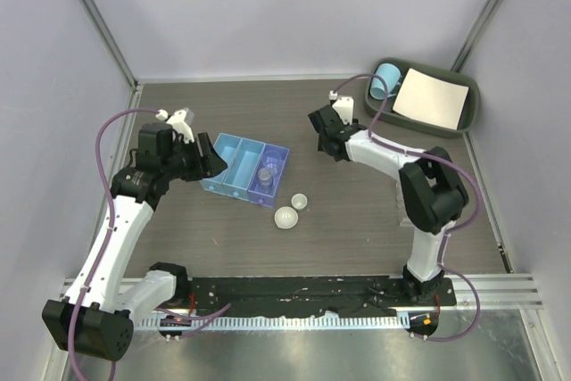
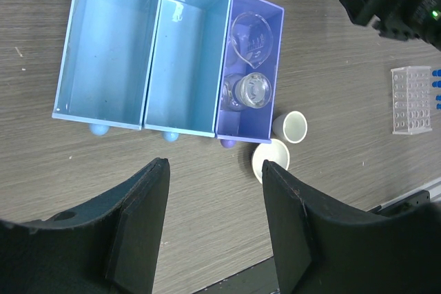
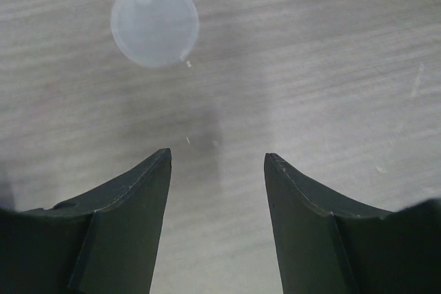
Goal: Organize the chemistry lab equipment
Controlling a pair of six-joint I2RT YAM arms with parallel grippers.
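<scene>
Funnel (image 3: pixel 155 24) — clear, round-mouthed, thin-stemmed — sits ahead of the right tool (image 3: pixel 217 156), spread empty; left tool (image 2: pixel 213 164) likewise.

L gripper (image 2: pixel 215 164), fingers spread, hangs over bare tabletop (image 2: pixel 207 232), just short of the tray (image 2: pixel 103 46) front wall. Two light-blue bins (image 2: pixel 186 53) offer room; purple bin (image 2: pixel 258 3) packed w/ beakers (image 2: pixel 251 91). Two white dishes (image 2: pixel 295 127) crowd its front corner. R gripper (image 3: pixel 217 160), fingers apart, over bare tabletop; funnel (image 3: pixel 154 22) lies ahead, not touching.
</scene>
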